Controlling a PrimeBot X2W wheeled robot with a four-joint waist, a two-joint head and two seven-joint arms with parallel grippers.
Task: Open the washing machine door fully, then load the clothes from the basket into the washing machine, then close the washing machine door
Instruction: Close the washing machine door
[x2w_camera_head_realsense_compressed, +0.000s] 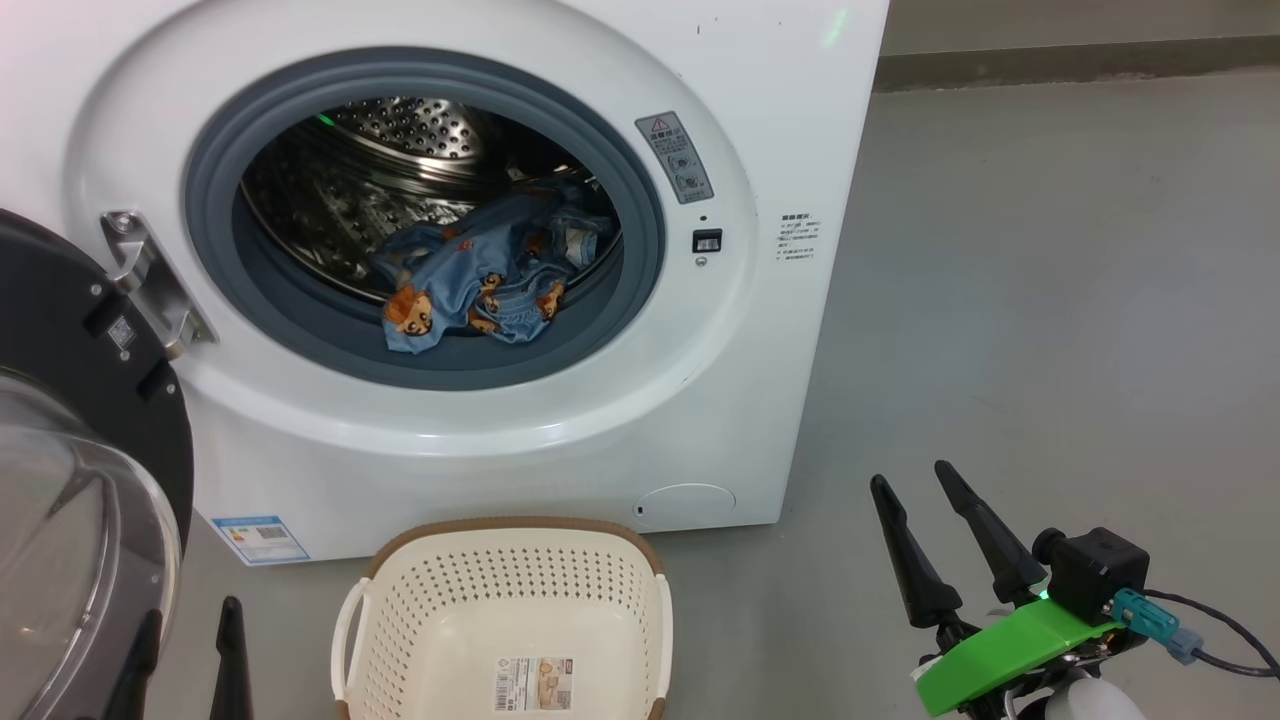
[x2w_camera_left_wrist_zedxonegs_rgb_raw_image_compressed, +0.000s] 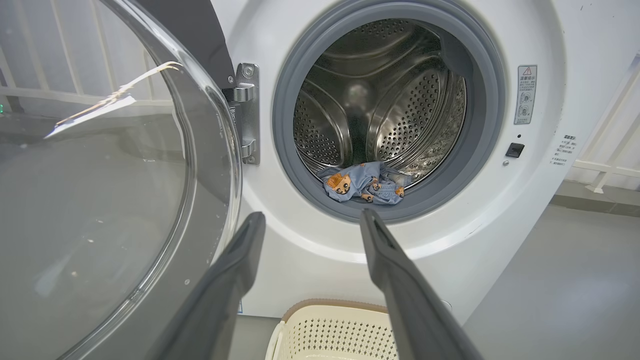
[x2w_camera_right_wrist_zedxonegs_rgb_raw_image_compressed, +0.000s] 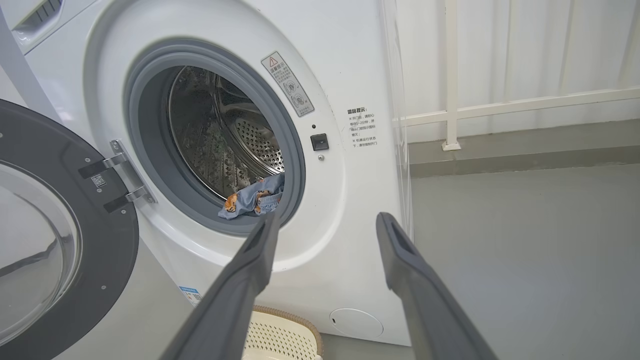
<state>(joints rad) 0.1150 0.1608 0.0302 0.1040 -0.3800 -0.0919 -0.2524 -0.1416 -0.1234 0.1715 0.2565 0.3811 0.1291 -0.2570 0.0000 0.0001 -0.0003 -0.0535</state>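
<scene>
The washing machine (x2w_camera_head_realsense_compressed: 780, 300) stands with its round door (x2w_camera_head_realsense_compressed: 60, 330) swung open to the left, glass bowl (x2w_camera_left_wrist_zedxonegs_rgb_raw_image_compressed: 100, 200) facing out. Light blue clothes (x2w_camera_head_realsense_compressed: 480, 285) with orange-brown figures lie at the front of the steel drum, partly over the grey rubber ring. In the wrist views the clothes (x2w_camera_left_wrist_zedxonegs_rgb_raw_image_compressed: 365, 182) (x2w_camera_right_wrist_zedxonegs_rgb_raw_image_compressed: 252, 200) show low in the opening. The cream basket (x2w_camera_head_realsense_compressed: 510, 610) sits on the floor before the machine, with just a label sticker inside. My left gripper (x2w_camera_head_realsense_compressed: 190, 615) (x2w_camera_left_wrist_zedxonegs_rgb_raw_image_compressed: 312, 215) is open beside the door. My right gripper (x2w_camera_head_realsense_compressed: 912, 478) (x2w_camera_right_wrist_zedxonegs_rgb_raw_image_compressed: 328, 218) is open, right of the basket.
Bare grey floor (x2w_camera_head_realsense_compressed: 1050, 300) stretches right of the machine, up to a wall base (x2w_camera_head_realsense_compressed: 1080, 60). A white railing (x2w_camera_right_wrist_zedxonegs_rgb_raw_image_compressed: 452, 75) stands behind it. The round filter cap (x2w_camera_head_realsense_compressed: 687, 505) and a blue sticker (x2w_camera_head_realsense_compressed: 260, 538) sit low on the machine's front.
</scene>
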